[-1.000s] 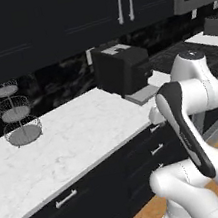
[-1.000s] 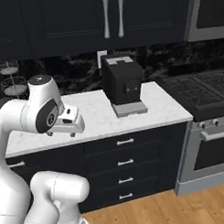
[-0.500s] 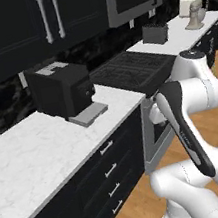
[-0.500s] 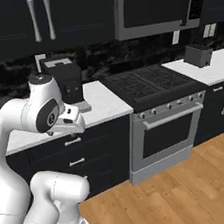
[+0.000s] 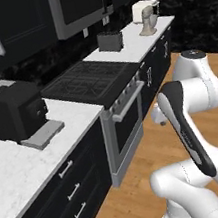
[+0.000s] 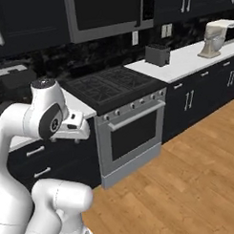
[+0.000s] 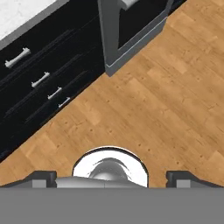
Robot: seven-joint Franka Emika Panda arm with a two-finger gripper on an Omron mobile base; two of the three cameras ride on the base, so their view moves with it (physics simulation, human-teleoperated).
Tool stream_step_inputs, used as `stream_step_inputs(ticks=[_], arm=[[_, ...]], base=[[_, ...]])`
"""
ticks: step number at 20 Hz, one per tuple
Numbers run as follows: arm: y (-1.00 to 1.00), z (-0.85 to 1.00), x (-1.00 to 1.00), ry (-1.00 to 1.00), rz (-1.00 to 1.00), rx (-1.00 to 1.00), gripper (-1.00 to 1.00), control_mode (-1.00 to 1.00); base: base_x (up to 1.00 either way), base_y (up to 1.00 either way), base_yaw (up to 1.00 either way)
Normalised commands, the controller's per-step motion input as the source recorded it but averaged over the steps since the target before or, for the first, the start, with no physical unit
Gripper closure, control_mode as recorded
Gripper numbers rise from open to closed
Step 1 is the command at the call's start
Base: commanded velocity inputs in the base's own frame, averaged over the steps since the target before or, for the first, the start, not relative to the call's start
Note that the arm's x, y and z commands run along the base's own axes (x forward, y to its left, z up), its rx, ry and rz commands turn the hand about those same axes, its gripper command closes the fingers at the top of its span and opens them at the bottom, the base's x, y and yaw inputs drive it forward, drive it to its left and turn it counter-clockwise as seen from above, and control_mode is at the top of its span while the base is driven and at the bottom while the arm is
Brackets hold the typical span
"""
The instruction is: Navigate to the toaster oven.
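The toaster oven (image 6: 229, 29) is a cream-white box with a dark front at the far right end of the counter. It stands behind the stand mixer (image 6: 212, 39) and is cut off by the picture's edge. In the left base view the cream box of the toaster oven (image 5: 138, 11) peeks out behind the stand mixer (image 5: 149, 20). My gripper (image 7: 111, 178) hangs folded close to my body, pointing down at the wooden floor. Its fingertips (image 7: 43, 177) stand far apart with nothing between them. The hand (image 6: 74, 129) sits in front of the lower drawers.
A steel range (image 6: 120, 114) with a black cooktop (image 5: 89, 77) lies between me and the far counter. A dark slot toaster (image 6: 158, 55) stands right of it. The black boxy appliance with a grey tray (image 5: 15, 116) is on the near counter. Open wood floor (image 6: 188, 183) stretches right.
The whole scene has slid left as the base turned right on the spot. The tiered stand left the picture; the range, slot toaster and stand mixer came in. The arm's pose is unchanged.
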Motion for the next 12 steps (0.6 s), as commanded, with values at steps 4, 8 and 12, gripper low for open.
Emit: stream_step_inputs(ticks=[4, 8, 12], arm=[[0.0, 0.0, 0.0, 0.0, 0.0, 0.0, -1.0, 1.0], [0.0, 0.0, 0.0, 0.0, 0.0, 0.0, -1.0, 1.0], [0.0, 0.0, 0.0, 0.0, 0.0, 0.0, -1.0, 1.0]], base=[[0.14, -0.43, -0.19], [0.25, -0.58, -0.25], [0.27, -0.65, -0.31]])
